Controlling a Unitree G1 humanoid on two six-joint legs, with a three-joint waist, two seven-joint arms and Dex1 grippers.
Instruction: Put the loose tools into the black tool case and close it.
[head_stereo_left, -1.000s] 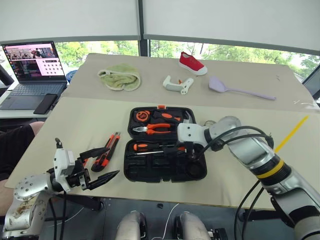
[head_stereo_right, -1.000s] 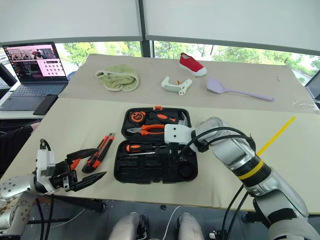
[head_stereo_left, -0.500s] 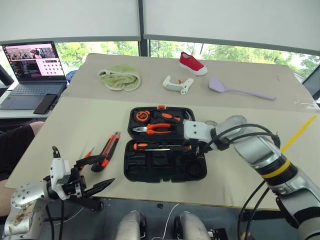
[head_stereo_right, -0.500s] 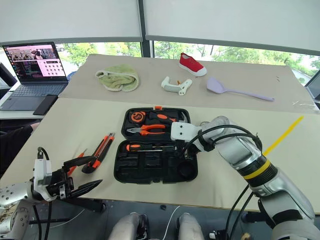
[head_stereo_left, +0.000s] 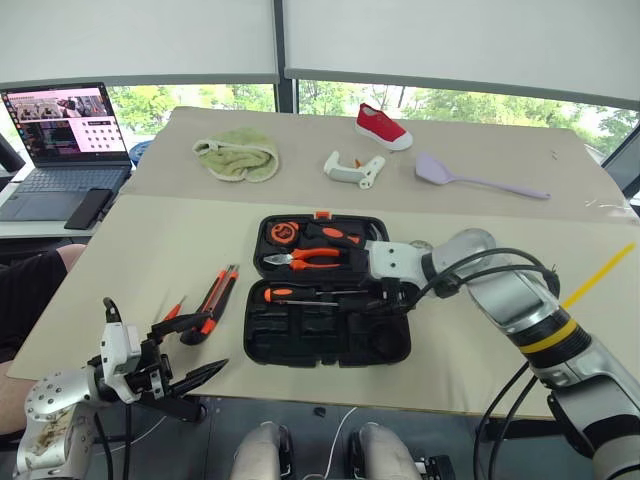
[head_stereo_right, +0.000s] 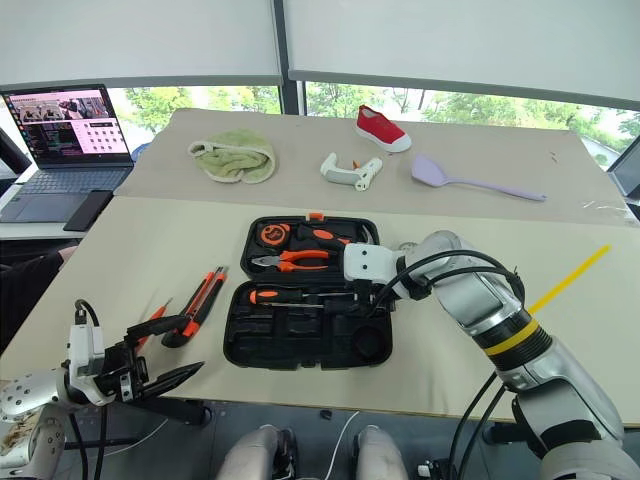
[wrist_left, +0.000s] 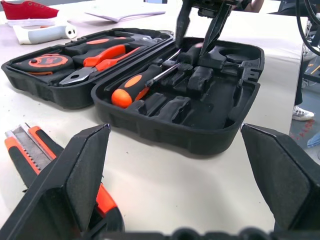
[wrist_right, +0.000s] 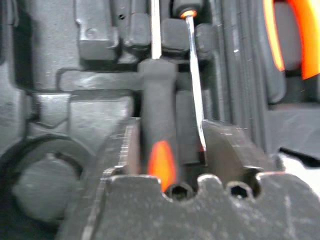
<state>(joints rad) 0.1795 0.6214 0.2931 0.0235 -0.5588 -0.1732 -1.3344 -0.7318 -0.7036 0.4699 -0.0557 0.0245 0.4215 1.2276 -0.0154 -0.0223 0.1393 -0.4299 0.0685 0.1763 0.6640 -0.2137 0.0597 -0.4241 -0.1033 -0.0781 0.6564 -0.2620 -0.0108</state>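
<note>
Left gripper hangs low off the near edge of the table with its two black fingers spread wide and nothing between them. Just beyond its fingertips lie the loose tools not yet packed: the slim orange screwdriver, and beside it the utility knife. Further right sits the black tool case, open flat, with pliers and a tape measure in the far half. An orange-and-black screwdriver lies along the top row of the near half.

Right gripper is poised over the right-hand end of that row. Its fingers stand apart on either side of a black-and-orange handle seated in the moulding, with a thin metal shaft running alongside; the jaws look parted rather than clamped.

To finish this step well, the right gripper should probably lift straight up out of the recess, so that neither finger drags the handle out of its slot. The shaft beside it looks loosely seated and could catch. Each remaining tool will then need lining up lengthwise with its recess, or the lid may not shut.
</note>
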